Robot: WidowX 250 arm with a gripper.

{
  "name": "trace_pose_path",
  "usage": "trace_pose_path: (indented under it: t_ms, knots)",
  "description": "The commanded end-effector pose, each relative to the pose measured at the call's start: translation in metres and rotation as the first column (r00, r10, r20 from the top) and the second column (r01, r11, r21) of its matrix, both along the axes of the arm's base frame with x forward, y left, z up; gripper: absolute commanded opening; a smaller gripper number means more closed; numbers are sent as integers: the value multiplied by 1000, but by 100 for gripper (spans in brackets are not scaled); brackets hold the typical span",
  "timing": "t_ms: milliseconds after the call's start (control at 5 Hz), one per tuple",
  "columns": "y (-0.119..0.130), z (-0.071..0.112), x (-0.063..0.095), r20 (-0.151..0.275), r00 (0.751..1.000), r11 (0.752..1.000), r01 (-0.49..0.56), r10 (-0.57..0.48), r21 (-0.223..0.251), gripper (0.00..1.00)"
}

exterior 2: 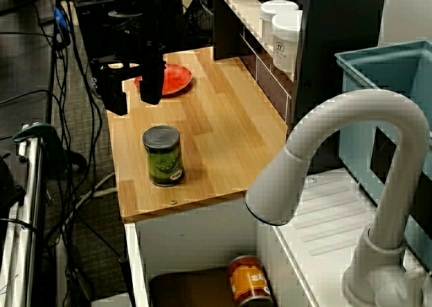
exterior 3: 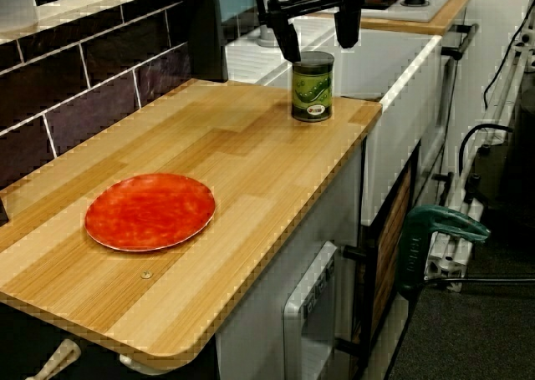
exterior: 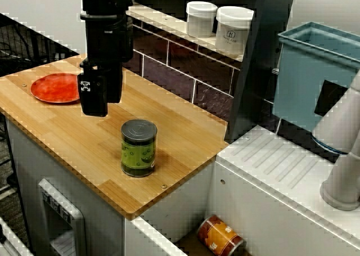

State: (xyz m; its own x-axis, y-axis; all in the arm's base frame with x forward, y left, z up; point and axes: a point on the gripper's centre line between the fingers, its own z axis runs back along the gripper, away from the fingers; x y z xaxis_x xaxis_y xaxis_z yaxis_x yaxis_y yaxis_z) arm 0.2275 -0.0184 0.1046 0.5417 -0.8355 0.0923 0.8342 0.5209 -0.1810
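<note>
The black gripper [exterior 2: 135,106] hangs in the air over the wooden counter [exterior 2: 223,131]. Its two fingers [exterior 2: 116,96] are spread wide apart and there is nothing between them.

The green can [exterior 2: 163,156] stands upright on the counter, near the end next to the sink [exterior: 185,242]. It has a grey lid and a green label. In the view from behind the tap, the gripper is up and away from the green can, on the side where the red plate [exterior 2: 172,79] lies. It does not touch the green can. In the view from the plate's end, the fingers seem to sit just above the green can, one on each side, but that is only because the camera looks along the counter.

The red plate lies flat, well apart from the green can, at the far end of the counter. Two white jars [exterior: 201,18] stand side by side on a shelf [exterior: 163,19] on the wall behind the green can. An orange can [exterior: 220,236] lies on its side down in the sink, below the green can. A white tap [exterior 2: 351,158] curves over the sink. A blue bin [exterior: 315,70] stands past the sink, far from the green can.
</note>
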Motion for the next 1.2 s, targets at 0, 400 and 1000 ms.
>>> trace_pose_path:
  t_ms: [0,400,1000]
  knots:
    - [-17,15,11,44,999,1000,7,-8,27,100]
    - [-53,20,18,54,996,996,72,-75,55,100]
    - [-99,-6,15,107,975,972,177,-195,154,100]
